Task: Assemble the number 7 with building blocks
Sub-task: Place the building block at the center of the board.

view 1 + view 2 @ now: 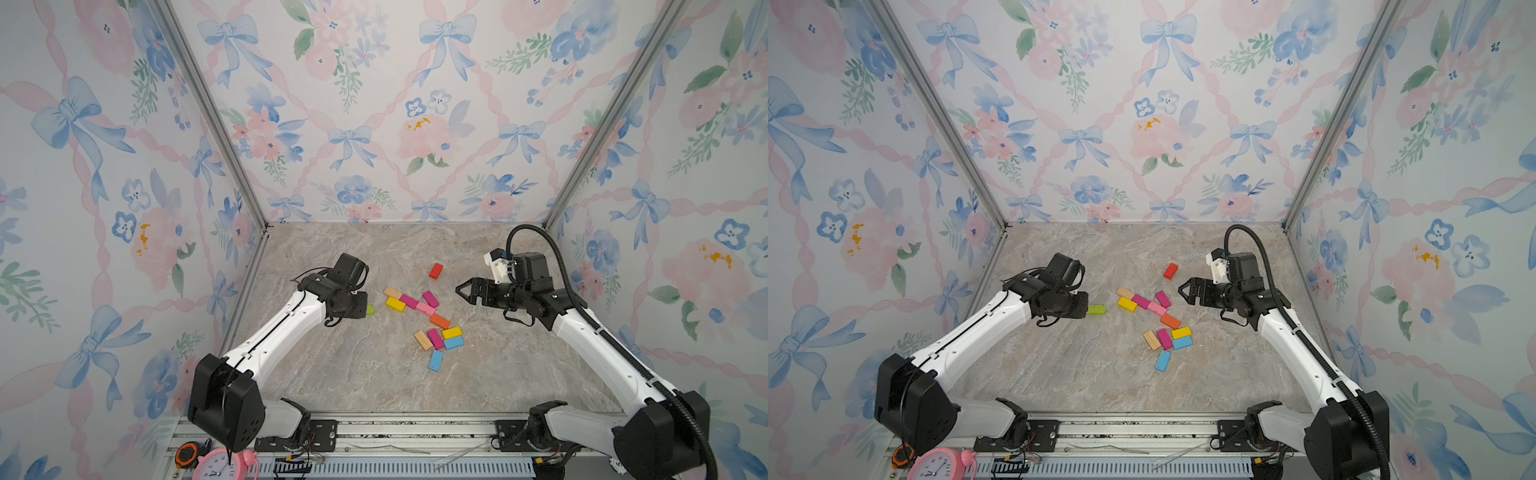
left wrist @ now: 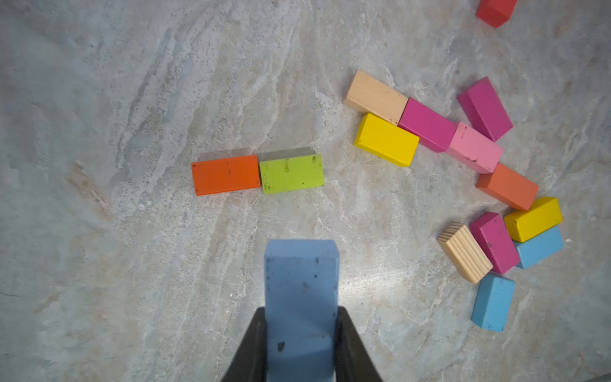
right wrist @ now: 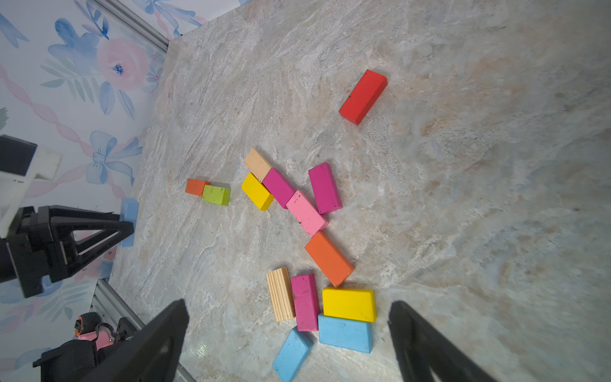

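While the left hand (image 2: 301,312) clamps the blue block (image 2: 301,271) lengthwise, the green block (image 2: 291,172) lies dead ahead, crosswise; the right hand (image 3: 287,307) gapes, farther off.

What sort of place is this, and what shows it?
Probably a robot lab booth, not a home: wallpapered panels in aluminium framing enclose a marble-patterned tabletop, with robot arms mounted on a rail.

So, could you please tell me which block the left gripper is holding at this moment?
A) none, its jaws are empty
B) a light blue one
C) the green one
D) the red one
B: in the left wrist view the left gripper is shut on a light blue block, while the green block and the red block lie on the table.
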Robot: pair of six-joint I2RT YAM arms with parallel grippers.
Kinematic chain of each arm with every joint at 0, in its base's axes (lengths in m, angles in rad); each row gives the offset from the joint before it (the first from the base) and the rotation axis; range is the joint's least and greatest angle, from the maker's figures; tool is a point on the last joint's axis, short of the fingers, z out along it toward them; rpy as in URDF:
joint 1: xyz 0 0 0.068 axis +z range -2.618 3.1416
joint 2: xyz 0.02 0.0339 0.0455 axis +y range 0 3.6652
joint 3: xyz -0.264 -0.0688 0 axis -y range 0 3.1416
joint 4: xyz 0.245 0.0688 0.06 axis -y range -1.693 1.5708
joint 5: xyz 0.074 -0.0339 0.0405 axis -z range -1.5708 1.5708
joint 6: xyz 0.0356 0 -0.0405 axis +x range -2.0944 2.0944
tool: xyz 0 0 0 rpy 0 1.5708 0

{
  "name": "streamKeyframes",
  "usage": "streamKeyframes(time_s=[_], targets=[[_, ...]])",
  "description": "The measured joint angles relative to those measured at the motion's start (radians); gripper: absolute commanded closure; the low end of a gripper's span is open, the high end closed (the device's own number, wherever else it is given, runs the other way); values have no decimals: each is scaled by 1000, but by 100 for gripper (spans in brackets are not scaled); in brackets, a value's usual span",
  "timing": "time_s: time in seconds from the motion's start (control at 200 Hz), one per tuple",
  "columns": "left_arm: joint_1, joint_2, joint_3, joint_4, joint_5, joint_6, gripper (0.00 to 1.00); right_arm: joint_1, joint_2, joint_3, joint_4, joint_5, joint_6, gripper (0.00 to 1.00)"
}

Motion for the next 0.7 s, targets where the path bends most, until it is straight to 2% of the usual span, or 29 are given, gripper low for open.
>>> streamKeyframes(time_s=[0.12,0.27,0.485,0.695], targets=[[-42,-75,-147,67,19,-87,82,11,2,0,0,0,0,3],[-92,-86,-265,126,25,-172,81,14,2,0,0,0,0,3],[-148,-48,-297,207,21,-251,81,14,2,-23,7,0,0,3],[-181,47,-305,291,16,-292,81,14,2,-35,7,1,0,3]])
